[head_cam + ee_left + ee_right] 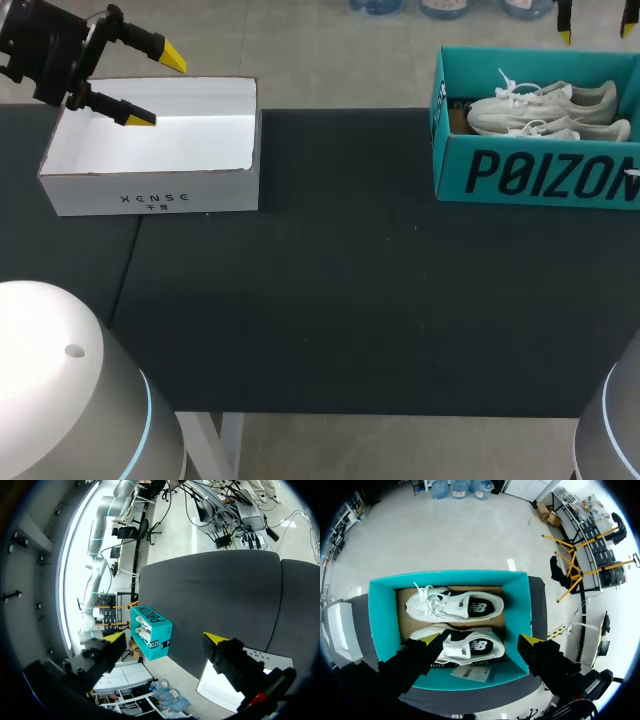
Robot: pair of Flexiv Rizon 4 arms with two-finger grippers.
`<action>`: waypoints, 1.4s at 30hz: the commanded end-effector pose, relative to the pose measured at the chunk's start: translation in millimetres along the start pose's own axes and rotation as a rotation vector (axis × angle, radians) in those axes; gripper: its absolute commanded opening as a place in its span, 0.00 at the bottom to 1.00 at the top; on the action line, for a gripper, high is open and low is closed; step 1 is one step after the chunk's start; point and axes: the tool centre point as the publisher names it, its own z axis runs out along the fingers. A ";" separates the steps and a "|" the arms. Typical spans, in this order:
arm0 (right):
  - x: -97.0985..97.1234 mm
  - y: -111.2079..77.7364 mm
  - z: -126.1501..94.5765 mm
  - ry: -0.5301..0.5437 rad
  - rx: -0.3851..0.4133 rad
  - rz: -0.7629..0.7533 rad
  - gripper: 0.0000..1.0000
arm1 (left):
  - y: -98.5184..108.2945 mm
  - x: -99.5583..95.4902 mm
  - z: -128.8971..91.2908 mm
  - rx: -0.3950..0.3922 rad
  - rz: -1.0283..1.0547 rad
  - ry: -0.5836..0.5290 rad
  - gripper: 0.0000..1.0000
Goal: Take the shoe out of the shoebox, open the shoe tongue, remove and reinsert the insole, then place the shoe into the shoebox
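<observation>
**Left to right.** The left gripper (158, 88) is hovering at the 10 o'clock corner of the dark table (350, 300), over an open white box (150, 190). Its yellow-tipped fingers are standing wide apart and gripping nothing. The teal shoebox (530, 170) is sitting well apart from this gripper, across the tabletop at the table's 2 o'clock corner. The shoebox is lying open, and two white shoes (545, 110) are resting inside it side by side, toes pointing toward 9 o'clock. The right gripper (481, 640) is hovering above the shoebox, its fingers spread apart and touching nothing. In the right wrist view, one shoe (465, 647) is lying below the gap between the fingers, and the other shoe (455, 605) is lying just ahead of it.
</observation>
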 end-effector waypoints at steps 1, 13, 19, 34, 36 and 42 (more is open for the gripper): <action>-7.1 -42.3 -21.0 0.100 -0.281 -0.071 1.00 | 0.3 -0.3 0.0 0.000 0.000 0.003 1.00; -10.1 -63.0 -38.2 0.077 -0.322 -0.152 1.00 | 0.3 -0.3 0.0 0.000 0.000 0.003 1.00; -10.1 -63.0 -38.2 0.077 -0.322 -0.152 1.00 | 0.3 -0.3 0.0 0.000 0.000 0.003 1.00; 7.2 -94.6 -49.2 0.125 -0.330 -0.151 1.00 | 43.6 -47.3 2.7 -0.414 -0.736 -0.070 1.00; 7.8 -100.8 -49.8 0.109 -0.349 -0.174 1.00 | 46.3 -46.2 0.1 -0.440 -0.877 -0.170 1.00; 8.1 -127.9 -39.5 0.098 -0.337 -0.255 1.00 | 45.3 -45.4 -0.6 -0.490 -0.914 -0.214 1.00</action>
